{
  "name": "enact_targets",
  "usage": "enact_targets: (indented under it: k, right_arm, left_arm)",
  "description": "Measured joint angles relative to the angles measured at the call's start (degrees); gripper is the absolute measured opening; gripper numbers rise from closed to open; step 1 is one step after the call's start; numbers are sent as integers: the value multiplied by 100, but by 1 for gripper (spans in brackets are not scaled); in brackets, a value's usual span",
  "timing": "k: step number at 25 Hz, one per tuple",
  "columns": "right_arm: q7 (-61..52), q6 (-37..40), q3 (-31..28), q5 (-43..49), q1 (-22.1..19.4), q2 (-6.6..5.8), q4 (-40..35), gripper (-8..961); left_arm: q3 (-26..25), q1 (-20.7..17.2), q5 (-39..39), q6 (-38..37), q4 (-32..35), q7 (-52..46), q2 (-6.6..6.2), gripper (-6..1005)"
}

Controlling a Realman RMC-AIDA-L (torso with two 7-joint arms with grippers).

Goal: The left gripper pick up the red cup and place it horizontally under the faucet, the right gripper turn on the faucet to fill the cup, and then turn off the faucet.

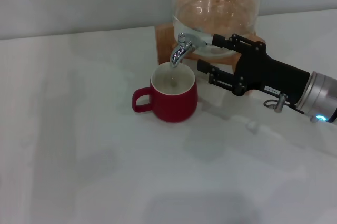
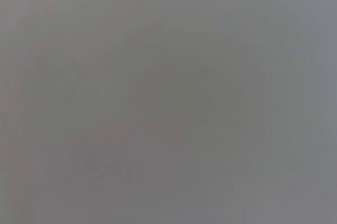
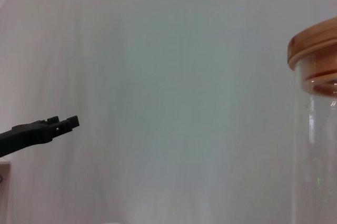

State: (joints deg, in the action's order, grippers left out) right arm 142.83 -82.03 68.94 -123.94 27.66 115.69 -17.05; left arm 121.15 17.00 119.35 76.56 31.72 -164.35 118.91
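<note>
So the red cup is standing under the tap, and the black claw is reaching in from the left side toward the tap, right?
Not quite: in the head view the right gripper reaches in from the right side. The red cup does stand upright under the faucet.

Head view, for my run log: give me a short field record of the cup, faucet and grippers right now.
red cup: upright on the table, under the spout
faucet: chrome, on the glass jar, spout over the cup
right gripper: open, fingers beside the faucet
left gripper: not in view
table: white
</note>
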Motion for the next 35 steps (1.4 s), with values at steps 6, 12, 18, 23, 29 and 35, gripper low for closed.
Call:
enact_targets:
  k: [6, 12, 18, 23, 29, 35]
  right_arm:
    - [0, -1, 56, 21, 55, -2, 0, 689]
    - [-27, -36, 188, 20, 67, 3, 0, 688]
    - [-47, -72, 318, 6, 102, 14, -6, 688]
    - [-54, -126, 324, 21, 108, 15, -8, 688]
    - [-54, -190, 457, -13, 116, 25, -9, 688]
    - [-62, -234, 465, -18, 116, 33, -9, 688]
  left_arm:
    - [4, -13, 1, 0, 5, 0, 1, 697]
    - [-9, -12, 1, 0, 1, 0, 1, 697]
    - [-19, -31, 0, 0, 0, 0, 1, 697]
    - [-22, -39, 0, 2, 0, 0, 1, 697]
    - [-22, -48, 0, 7, 0, 0, 1, 697]
    - [-37, -48, 0, 9, 0, 0, 1, 697]
